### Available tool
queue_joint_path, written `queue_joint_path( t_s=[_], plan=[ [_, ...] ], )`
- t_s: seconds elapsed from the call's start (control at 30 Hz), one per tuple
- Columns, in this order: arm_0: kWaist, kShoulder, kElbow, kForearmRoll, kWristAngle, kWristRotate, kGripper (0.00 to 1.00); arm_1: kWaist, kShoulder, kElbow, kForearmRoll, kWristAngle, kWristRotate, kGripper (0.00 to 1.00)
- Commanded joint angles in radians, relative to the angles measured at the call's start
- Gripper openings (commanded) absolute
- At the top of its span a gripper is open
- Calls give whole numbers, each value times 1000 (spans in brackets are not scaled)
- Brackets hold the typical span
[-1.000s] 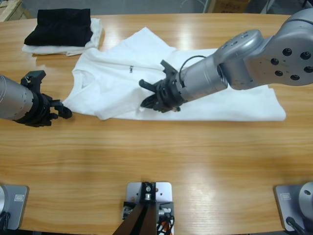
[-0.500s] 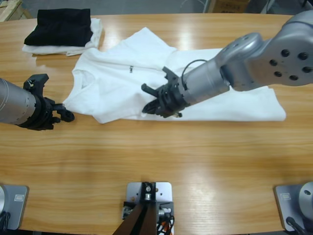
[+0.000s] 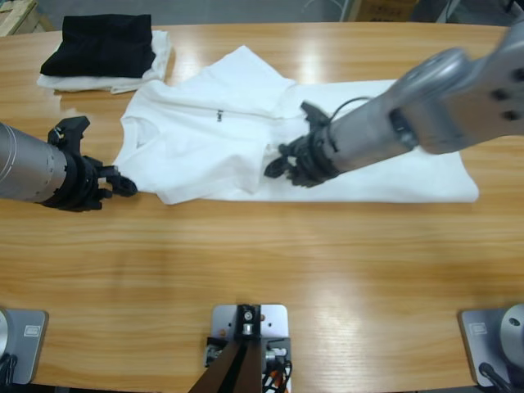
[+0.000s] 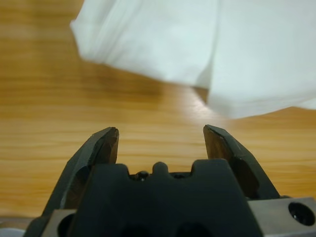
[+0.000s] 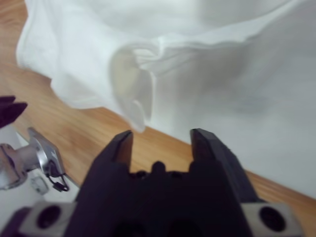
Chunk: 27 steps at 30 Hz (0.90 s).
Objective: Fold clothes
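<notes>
The clothes, a white short-sleeved T-shirt (image 3: 205, 135), lie across the middle of the table with the collar to the left and a rumpled ridge near the centre. My left gripper (image 3: 127, 187) sits low over the wood just off the shirt's left corner. In the left wrist view my left gripper (image 4: 160, 136) is open, with only bare table between the jaws and the shirt's edge (image 4: 197, 44) ahead. My right gripper (image 3: 277, 166) hovers over the shirt's middle near its front edge. In the right wrist view my right gripper (image 5: 161, 138) is open and holds nothing, facing a bunched fold of the shirt (image 5: 138, 74).
A black folded garment (image 3: 100, 42) rests on a white folded one (image 3: 160, 57) at the far left corner. The wooden table (image 3: 262, 270) runs wide in front of the shirt.
My right gripper has drawn back to the right across the shirt, leaving a raised crease. My left gripper has crept right, closer to the shirt's corner.
</notes>
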<state>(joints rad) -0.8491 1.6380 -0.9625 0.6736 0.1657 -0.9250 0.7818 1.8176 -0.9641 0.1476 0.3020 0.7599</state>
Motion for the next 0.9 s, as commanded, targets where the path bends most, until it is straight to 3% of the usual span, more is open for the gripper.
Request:
queue_joint_path(
  t_s=[0.03, 0.07, 0.1, 0.27, 0.33, 0.9],
  plan=[
    [-25, 4, -1, -154, -86, 132, 297, -3, -102, -101, 159, 1, -143, 11],
    [-30, 21, -2, -163, -98, 137, 173, -3, -93, -116, 182, -6, -152, 0],
    [-34, 39, -1, -167, -102, 138, 117, -3, -80, -126, 200, -17, -171, 0],
    [-37, 119, 2, -174, -98, 137, 110, -29, 18, -169, 278, -50, -251, 0],
    [-37, 150, 0, -175, -78, 138, 0, -35, 52, -170, 289, -56, -268, 0],
    [65, 218, -74, -174, -28, 176, 0, -155, 219, -235, 295, -25, -352, 0]
  ],
)
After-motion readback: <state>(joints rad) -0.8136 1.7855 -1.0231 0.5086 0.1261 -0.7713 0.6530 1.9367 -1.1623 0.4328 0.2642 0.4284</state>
